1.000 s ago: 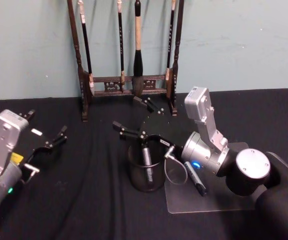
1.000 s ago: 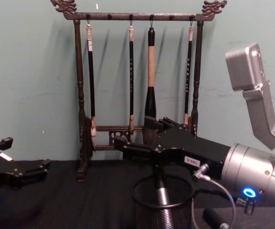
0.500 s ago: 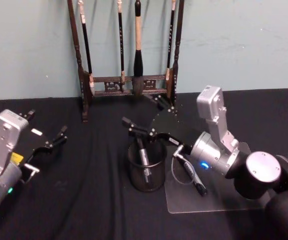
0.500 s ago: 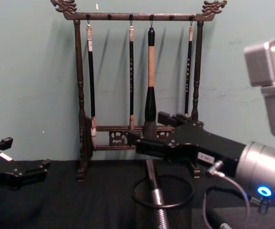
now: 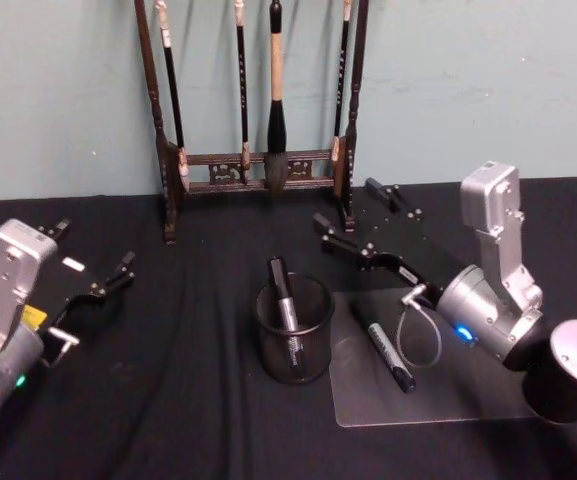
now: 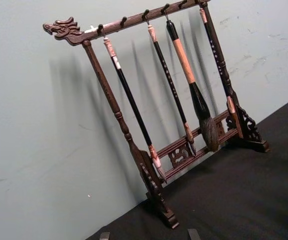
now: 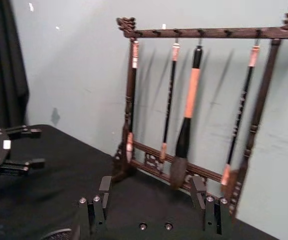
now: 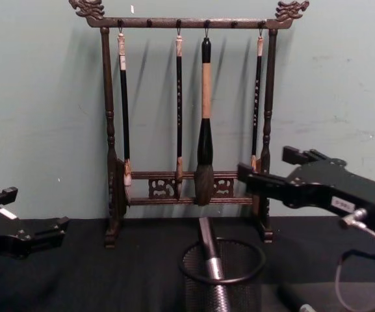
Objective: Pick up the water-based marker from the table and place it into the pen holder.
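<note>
The black wire-mesh pen holder point(image 5: 293, 335) point(image 8: 223, 276) stands mid-table. A water-based marker point(image 5: 283, 297) point(image 8: 208, 250) with a black cap and silver body leans inside it, cap end above the rim. My right gripper point(image 5: 346, 203) point(image 8: 264, 162) point(image 7: 151, 200) hovers open and holding nothing, to the right of the holder and a little behind it, apart from it. A second dark marker point(image 5: 389, 355) lies flat on a clear plastic sheet point(image 5: 448, 395). My left gripper point(image 5: 96, 245) point(image 8: 34, 208) stays parked at the far left, open and holding nothing.
A tall dark wooden rack point(image 5: 258, 160) point(image 8: 187, 117) point(image 6: 153, 125) point(image 7: 203, 110) hung with several calligraphy brushes stands at the back by the teal wall. Black cloth point(image 5: 178, 400) covers the table. The left gripper point(image 7: 9, 150) shows far off in the right wrist view.
My right gripper has drawn back to the right from above the pen holder, still open. The marker stays in the holder, now leaning. The left arm has not moved.
</note>
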`<state>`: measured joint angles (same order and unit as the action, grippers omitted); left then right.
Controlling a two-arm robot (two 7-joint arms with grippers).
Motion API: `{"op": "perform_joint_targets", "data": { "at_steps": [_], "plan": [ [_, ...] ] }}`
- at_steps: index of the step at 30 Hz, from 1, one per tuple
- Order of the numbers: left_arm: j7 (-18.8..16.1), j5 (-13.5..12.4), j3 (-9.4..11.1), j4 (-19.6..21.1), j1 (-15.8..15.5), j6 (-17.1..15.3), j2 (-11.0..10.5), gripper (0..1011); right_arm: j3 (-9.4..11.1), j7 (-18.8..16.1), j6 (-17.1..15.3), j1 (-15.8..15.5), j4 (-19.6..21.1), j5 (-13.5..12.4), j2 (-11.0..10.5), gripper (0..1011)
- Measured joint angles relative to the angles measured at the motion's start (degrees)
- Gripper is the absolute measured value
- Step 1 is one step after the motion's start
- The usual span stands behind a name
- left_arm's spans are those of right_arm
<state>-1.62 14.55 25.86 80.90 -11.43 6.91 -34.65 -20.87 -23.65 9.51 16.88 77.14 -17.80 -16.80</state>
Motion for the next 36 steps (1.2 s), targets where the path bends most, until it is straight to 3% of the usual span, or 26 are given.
{"op": "perform_joint_targets", "data": {
  "at_steps": [8,19,21,25,36],
  "plan": [
    [0.0,0.0,0.0,0.0,0.0,0.0,0.0,1009,1.77,2.01,-1.12,-1.97,2.13,1.52,-0.94,1003],
    [0.0,0.0,0.0,0.0,0.0,0.0,0.0,1009,4.64,4.52,-7.7,-5.59,6.2,2.55,-1.69,1002],
    [0.0,0.0,0.0,0.0,0.0,0.0,0.0,1009,4.73,4.62,-8.75,-5.7,6.48,2.41,-1.69,1002],
    [0.0,0.0,0.0,0.0,0.0,0.0,0.0,1009,4.73,6.43,-16.04,-6.11,8.68,2.64,-1.92,1002],
    [0.0,0.0,0.0,0.0,0.0,0.0,0.0,1009,3.31,6.62,-21.1,-6.17,9.56,4.25,-2.47,1002]
  ]
}}
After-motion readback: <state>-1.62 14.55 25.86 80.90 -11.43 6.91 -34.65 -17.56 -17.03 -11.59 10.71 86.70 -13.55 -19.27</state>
